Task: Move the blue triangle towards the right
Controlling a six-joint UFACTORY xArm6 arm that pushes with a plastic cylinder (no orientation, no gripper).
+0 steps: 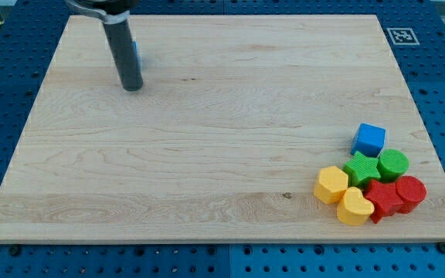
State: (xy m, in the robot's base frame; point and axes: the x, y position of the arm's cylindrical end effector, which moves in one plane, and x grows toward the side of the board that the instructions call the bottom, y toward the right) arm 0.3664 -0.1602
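Observation:
My tip (132, 86) rests on the wooden board (207, 139) near the view's top left. A sliver of a blue block (136, 51), probably the blue triangle, shows just behind the rod on its right side; the rod hides most of it. A blue cube (369, 140) sits far to the view's right.
A cluster at the view's bottom right: a green star (361, 167), a green cylinder (393, 164), a yellow hexagon (331, 184), a yellow heart (354, 207), a red star (382, 199) and a red cylinder (411, 191). A marker tag (401, 35) sits at the top right corner.

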